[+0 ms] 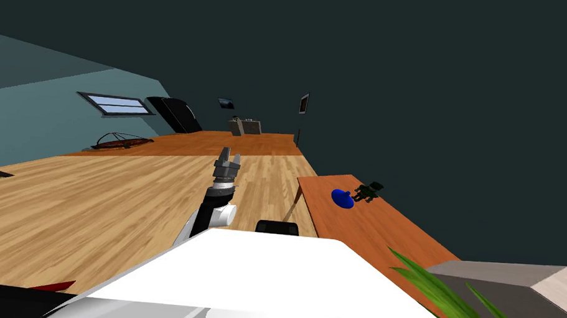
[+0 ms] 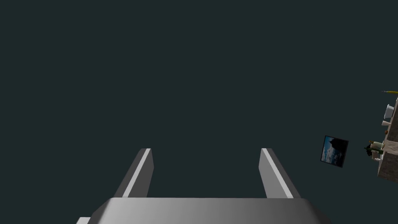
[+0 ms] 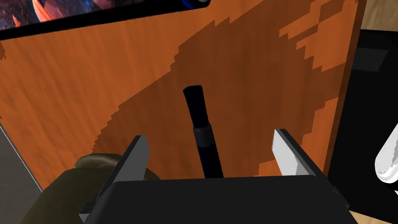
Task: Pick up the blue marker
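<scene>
The right claw [image 3: 210, 135] is hanging released over the orange bench [image 3: 77, 97], its fingers straddling the dark marker [image 3: 194, 103] (lying flat there), while the left claw [image 2: 206, 149] is gaping too.

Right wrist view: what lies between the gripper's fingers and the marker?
Only bare orange wooden surface, in that view; the dark marker lies between the right gripper's open fingers.

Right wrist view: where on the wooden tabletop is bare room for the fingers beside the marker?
Bare tabletop lies on both sides of the marker, out to the table's edge. It is crowded near the olive object beside the right gripper and near the dark-framed picture ahead.
</scene>
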Available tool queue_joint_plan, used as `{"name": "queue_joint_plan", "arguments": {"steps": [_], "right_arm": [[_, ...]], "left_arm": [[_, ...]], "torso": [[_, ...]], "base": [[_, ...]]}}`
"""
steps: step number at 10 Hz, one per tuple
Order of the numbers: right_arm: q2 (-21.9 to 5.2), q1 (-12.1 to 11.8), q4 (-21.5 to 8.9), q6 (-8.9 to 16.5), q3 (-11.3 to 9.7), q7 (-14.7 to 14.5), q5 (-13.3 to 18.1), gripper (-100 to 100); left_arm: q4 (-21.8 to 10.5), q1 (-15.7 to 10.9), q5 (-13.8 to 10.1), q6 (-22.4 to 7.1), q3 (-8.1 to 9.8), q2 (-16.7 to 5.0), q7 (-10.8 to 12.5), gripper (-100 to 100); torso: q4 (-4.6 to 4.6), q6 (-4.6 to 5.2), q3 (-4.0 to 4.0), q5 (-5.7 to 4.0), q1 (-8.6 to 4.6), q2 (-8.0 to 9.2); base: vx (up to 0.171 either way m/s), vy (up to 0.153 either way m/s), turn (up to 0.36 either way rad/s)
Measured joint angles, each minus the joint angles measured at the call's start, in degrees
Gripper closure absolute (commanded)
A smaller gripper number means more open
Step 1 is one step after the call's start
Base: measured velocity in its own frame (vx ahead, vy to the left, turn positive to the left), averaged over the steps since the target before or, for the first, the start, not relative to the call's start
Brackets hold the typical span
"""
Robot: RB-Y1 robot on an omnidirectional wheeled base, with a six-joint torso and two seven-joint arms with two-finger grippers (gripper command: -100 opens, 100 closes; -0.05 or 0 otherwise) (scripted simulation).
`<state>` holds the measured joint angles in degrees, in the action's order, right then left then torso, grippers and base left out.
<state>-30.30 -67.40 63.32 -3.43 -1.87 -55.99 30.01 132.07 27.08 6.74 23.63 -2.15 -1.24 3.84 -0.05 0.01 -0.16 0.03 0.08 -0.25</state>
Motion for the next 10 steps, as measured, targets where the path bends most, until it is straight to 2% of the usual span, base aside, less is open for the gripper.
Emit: {"name": "queue_joint_plan", "arguments": {"steps": [4, 5, 6, 10], "right_arm": [[2.43, 0.15, -1.37, 0.36, -1.35, -2.23, 4.65, -100], [2.52, 0.22, -1.40, 0.38, -1.37, -2.36, 4.77, 0], [2.50, 0.21, -1.40, 0.38, -1.37, -2.35, 4.76, -100], [3.70, 4.52, -4.48, 1.94, -2.99, -1.56, 4.98, -100]], "left_arm": [[0.00, 0.00, 0.00, 0.00, 0.00, 0.00, 0.00, 0], [0.00, 0.00, 0.00, 0.00, 0.00, 0.00, 0.00, 0], [0.00, 0.00, 0.00, 0.00, 0.00, 0.00, 0.00, 0], [0.00, 0.00, 0.00, 0.00, 0.00, 0.01, 0.00, 0]], "torso": [[0.02, 0.01, 0.03, 0.00, 0.03, 0.04], [0.02, 0.05, 0.07, 0.02, 0.10, 0.14], [0.04, 0.05, 0.12, 0.03, 0.15, 0.21], [0.20, 0.04, 0.37, -0.12, -0.13, 0.57]], "base": [[0.047, -0.029, 0.147], [0.000, 0.000, 0.000], [-0.033, -0.015, 0.055], [-0.055, -0.030, 0.032]]}}
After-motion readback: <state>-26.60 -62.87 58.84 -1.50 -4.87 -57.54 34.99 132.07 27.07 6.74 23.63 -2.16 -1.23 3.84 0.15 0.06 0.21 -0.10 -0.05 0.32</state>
